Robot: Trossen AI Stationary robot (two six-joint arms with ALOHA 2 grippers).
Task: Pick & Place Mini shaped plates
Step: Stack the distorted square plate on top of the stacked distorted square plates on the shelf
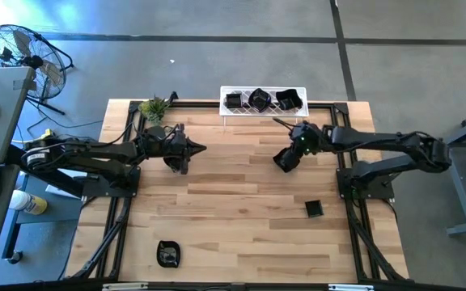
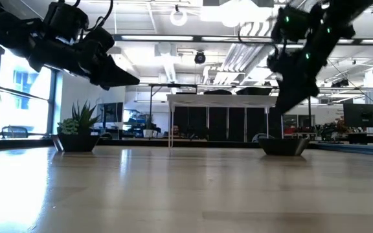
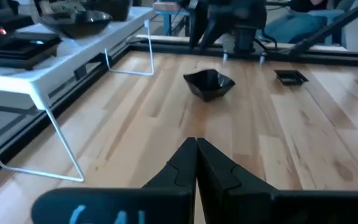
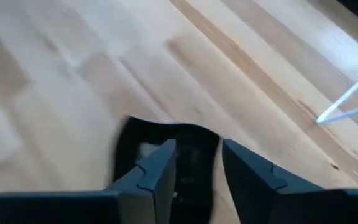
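Note:
A small glossy black wavy-edged dish (image 3: pixel 209 83) (image 2: pixel 283 146) rests on its base on the wood table, right of centre. My right gripper (image 4: pixel 199 146) (image 2: pixel 281 111) hangs just above it, pointing down, open. In the right wrist view the dish (image 4: pixel 135 134) shows below and between the fingers. My left gripper (image 1: pixel 203 148) (image 3: pixel 196 142) is shut, held level above the table left of centre, pointing toward that dish. Three more black dishes (image 1: pixel 259 99) sit on the white rack (image 1: pixel 241 111) at the far edge. A flat square dish (image 1: pixel 314 208) and another dish (image 1: pixel 168 254) lie on the table.
The white wire rack stands on thin legs (image 3: pixel 61 140) along the far edge. A small green plant (image 1: pixel 154 107) (image 2: pixel 76 126) sits at the far left corner. Black frame rails (image 1: pixel 120 218) run down both sides of the table. Bare wood lies between the two arms.

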